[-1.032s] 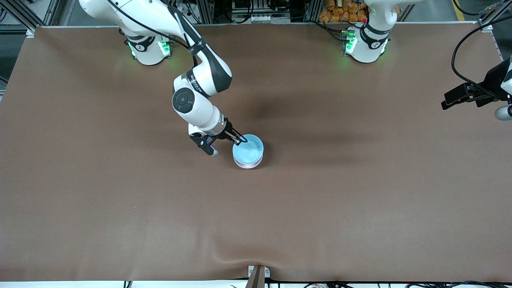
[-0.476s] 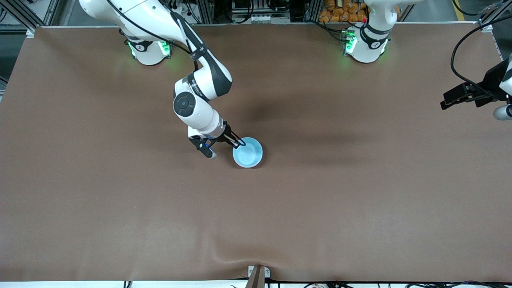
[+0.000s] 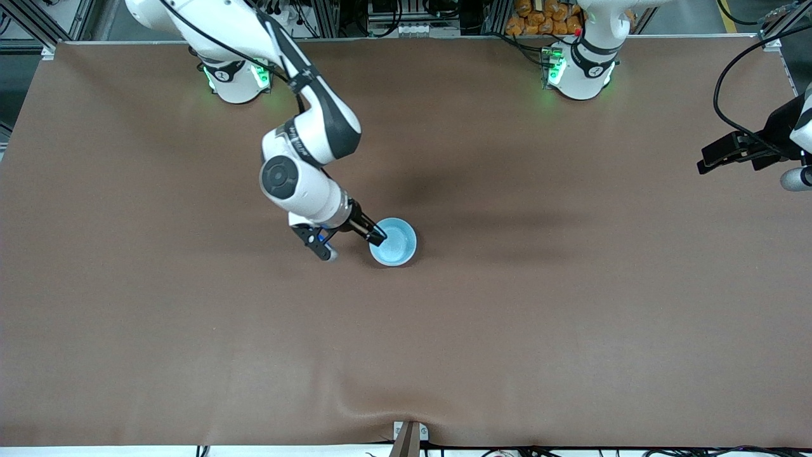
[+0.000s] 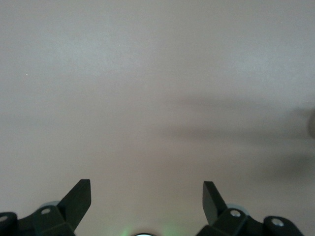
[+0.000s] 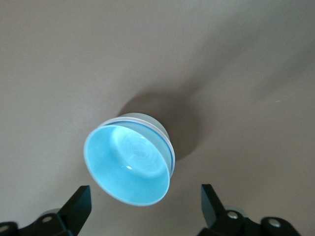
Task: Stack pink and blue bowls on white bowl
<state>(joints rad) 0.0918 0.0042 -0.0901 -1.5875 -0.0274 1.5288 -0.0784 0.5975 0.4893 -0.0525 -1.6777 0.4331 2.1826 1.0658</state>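
The light blue bowl (image 3: 393,241) sits upright near the table's middle, nested on top of a stack. In the right wrist view the blue bowl (image 5: 129,164) has a pale outer bowl wall (image 5: 160,132) under its rim. I cannot tell whether that wall is pink or white. The pink and white bowls are hidden in the front view. My right gripper (image 3: 375,236) is at the bowl's rim on the side toward the right arm's end. In its wrist view the right gripper (image 5: 146,188) is open and empty. My left gripper (image 3: 705,164) waits open and empty at the left arm's end, also shown in its wrist view (image 4: 147,194).
The brown table cover (image 3: 507,330) has a raised fold at the edge nearest the front camera (image 3: 380,412). The left wrist view shows only bare cover (image 4: 157,98).
The blue bowl came down into the stack and now hides the pink wall below it. My right gripper let go of the rim and drew back slightly. The left arm stayed put.
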